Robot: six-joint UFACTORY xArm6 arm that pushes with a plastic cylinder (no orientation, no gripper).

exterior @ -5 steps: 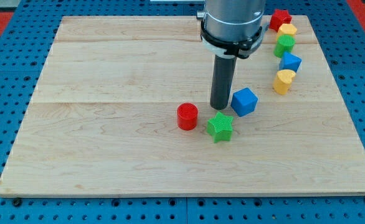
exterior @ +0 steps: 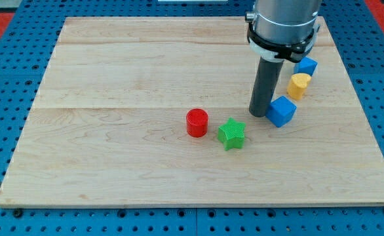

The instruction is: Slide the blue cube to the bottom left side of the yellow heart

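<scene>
The blue cube (exterior: 282, 111) lies right of the board's middle, just below and left of the yellow heart (exterior: 299, 85). My tip (exterior: 259, 114) stands right against the cube's left side. A small gap separates the cube from the heart. The arm's body hides the blocks at the view's top right, above the heart.
A second blue block (exterior: 306, 65) sits just above the yellow heart, partly hidden by the arm. A green star (exterior: 231, 134) and a red cylinder (exterior: 196, 122) lie left of and below my tip. The wooden board (exterior: 113, 98) ends close to the right of the heart.
My tip moved right and pushed the blue cube right and slightly down, closer to the yellow heart. The arm now hides the red, yellow and green blocks at top right.
</scene>
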